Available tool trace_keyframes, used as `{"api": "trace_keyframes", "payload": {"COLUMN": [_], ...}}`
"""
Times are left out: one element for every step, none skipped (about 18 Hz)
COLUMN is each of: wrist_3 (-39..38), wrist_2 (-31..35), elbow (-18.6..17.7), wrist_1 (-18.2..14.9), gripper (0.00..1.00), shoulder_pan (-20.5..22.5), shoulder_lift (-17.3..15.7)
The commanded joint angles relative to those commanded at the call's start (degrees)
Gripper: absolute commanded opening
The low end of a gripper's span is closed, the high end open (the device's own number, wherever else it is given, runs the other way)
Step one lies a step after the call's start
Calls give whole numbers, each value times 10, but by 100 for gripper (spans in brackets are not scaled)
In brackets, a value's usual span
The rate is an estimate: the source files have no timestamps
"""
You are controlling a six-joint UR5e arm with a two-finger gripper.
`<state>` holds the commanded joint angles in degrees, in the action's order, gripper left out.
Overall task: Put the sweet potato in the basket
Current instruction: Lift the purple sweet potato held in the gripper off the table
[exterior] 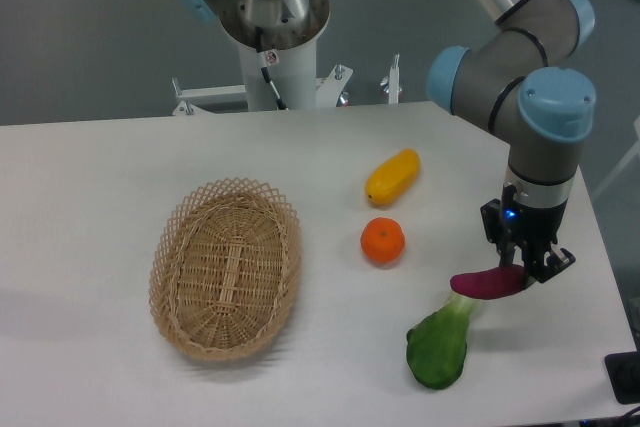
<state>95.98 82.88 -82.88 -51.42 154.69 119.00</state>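
The sweet potato (487,284) is a small magenta-purple tuber held in my gripper (524,269) at the right of the table, lifted a little above the surface. The gripper is shut on its right end, and the tuber sticks out to the left. The basket (226,267) is an oval light-tan wicker basket on the left half of the table, far from the gripper. It looks empty.
A round orange (383,241) and a yellow oblong fruit (392,176) lie between the basket and the gripper. A green leafy vegetable (438,347) lies just below the held tuber. The arm's base (270,37) stands at the back edge.
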Motion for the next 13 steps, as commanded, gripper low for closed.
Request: {"api": "trace_keyframes", "payload": {"wrist_3": [0,0,0,0,0,0,-1,-4,-11,-15,-16,-19,-33], "wrist_2": [0,-1,-2,-2,0,1,1,2,2,3,2,3,4], "elbow": [-4,-7,-7,-6,-5,-6,-8,-8,-9,-9,-10,-10,-10], "wrist_1": [0,0,0,0,0,0,-1,-1,-2,-2,-1,-1,-1], "gripper": [10,10,10,10,10,10,10,10,10,10,10,10,10], "shoulder_pan": [0,0,0,0,0,0,0,0,-1,-1,-1,-3,-10], "shoulder_lift": [0,0,-1,-2,-3,-8,-11,-11,-11,-12,-14,-15,-15]}}
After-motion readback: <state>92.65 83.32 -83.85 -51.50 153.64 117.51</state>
